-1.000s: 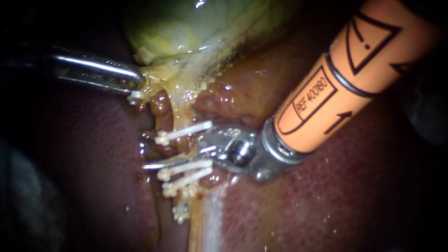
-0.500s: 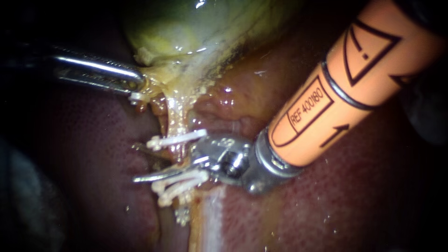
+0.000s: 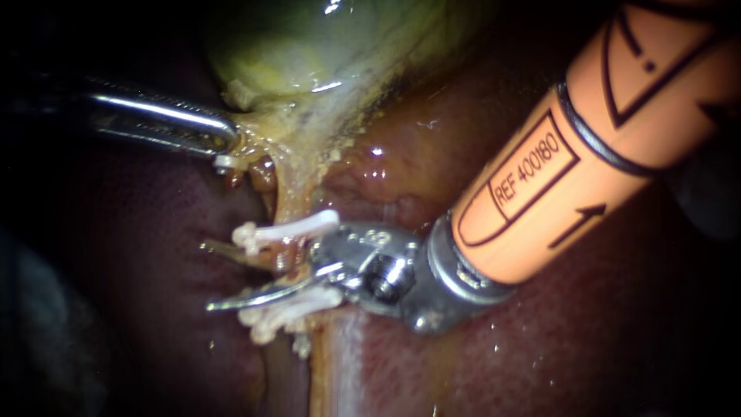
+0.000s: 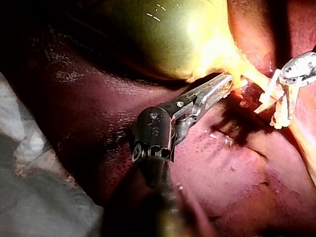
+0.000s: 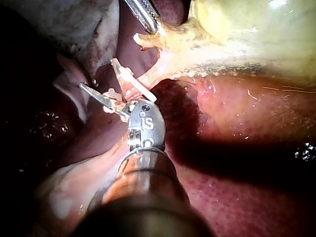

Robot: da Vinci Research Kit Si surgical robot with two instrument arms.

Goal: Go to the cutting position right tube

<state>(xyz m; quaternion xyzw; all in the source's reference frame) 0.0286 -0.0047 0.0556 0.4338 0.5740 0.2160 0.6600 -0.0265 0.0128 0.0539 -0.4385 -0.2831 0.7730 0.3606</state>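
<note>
Pushing the right instrument (image 3: 220, 276) further across the clipped tube (image 3: 289, 259) than a second ago, with jaws spread and the lower blade's tip now well past it. Straddles the tube in the gap between the upper clip (image 3: 287, 228) and the lower clips (image 3: 282, 315), below the gallbladder (image 3: 324, 54), so seemingly almost at the cutting position, short only of a check for any clip between the blades. Keeps the left instrument (image 3: 228, 143) pinching the gallbladder's neck, with the tube drawn taut.

Pale cloth (image 4: 22, 128) — dim, dark surround
</note>
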